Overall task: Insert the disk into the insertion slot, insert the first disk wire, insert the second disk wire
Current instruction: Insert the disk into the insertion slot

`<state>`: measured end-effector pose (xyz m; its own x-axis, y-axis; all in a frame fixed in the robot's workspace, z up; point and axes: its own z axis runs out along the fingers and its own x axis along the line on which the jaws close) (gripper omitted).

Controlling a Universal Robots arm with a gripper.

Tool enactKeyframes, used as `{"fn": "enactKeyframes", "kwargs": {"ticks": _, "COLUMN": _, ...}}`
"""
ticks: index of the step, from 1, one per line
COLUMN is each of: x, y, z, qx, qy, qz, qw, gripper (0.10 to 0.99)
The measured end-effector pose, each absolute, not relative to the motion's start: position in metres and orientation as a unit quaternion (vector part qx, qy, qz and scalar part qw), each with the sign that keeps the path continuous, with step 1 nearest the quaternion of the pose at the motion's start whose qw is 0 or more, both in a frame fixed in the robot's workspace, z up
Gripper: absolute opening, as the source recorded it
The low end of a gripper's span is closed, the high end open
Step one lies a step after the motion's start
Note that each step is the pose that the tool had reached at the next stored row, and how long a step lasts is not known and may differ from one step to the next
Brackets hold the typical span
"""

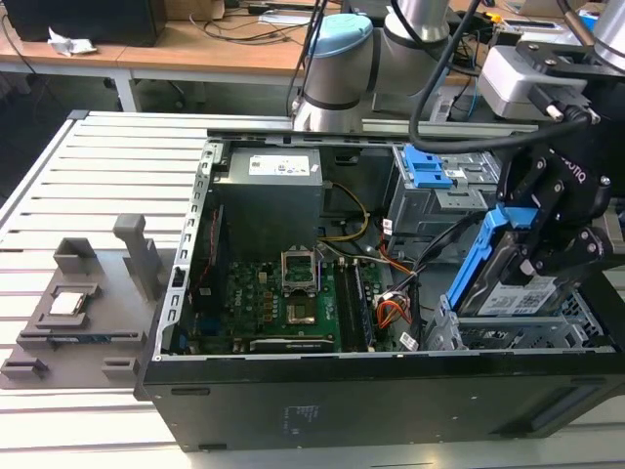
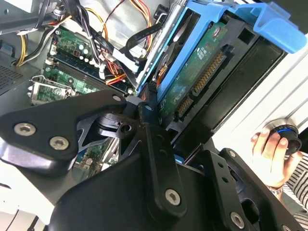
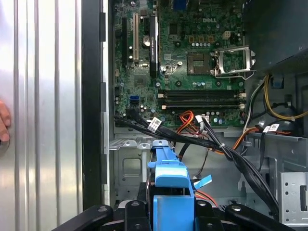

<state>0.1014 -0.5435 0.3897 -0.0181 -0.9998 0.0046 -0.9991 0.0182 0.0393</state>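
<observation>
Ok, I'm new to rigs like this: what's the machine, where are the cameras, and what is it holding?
It is one robot arm with a gripper, over an open computer case on a slatted table. The exterior view comes from a camera off the arm; both wrist views ride on the arm and look into the case. The gripper is shut on the disk, a drive in a blue frame, tilted above the low silver cage, not yet flat in it. A grey parts holder lies at the exterior view's left, and a person's hand shows in the second wrist view.
</observation>
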Motion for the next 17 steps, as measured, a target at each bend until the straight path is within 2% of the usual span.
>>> {"fn": "enactKeyframes", "kwargs": {"ticks": 11, "x": 0.1014, "y": -0.5434, "z": 0.3851, "qx": 0.700, "qy": -0.713, "qz": -0.012, "qw": 0.015, "gripper": 0.373}}
{"fn": "enactKeyframes", "kwargs": {"ticks": 12, "x": 0.1014, "y": -0.5434, "z": 0.3850, "qx": 0.700, "qy": -0.713, "qz": -0.012, "qw": 0.015, "gripper": 0.435}}
{"fn": "enactKeyframes", "kwargs": {"ticks": 14, "x": 0.1014, "y": -0.5434, "z": 0.3850, "qx": 0.701, "qy": -0.713, "qz": -0.012, "qw": 0.015, "gripper": 0.435}}
{"fn": "enactKeyframes", "kwargs": {"ticks": 16, "x": 0.1014, "y": -0.5434, "z": 0.3850, "qx": 0.701, "qy": -0.713, "qz": -0.012, "qw": 0.015, "gripper": 0.420}}
{"fn": "enactKeyframes", "kwargs": {"ticks": 17, "x": 0.1014, "y": -0.5434, "z": 0.3850, "qx": 0.701, "qy": -0.713, "qz": -0.012, "qw": 0.015, "gripper": 0.357}}
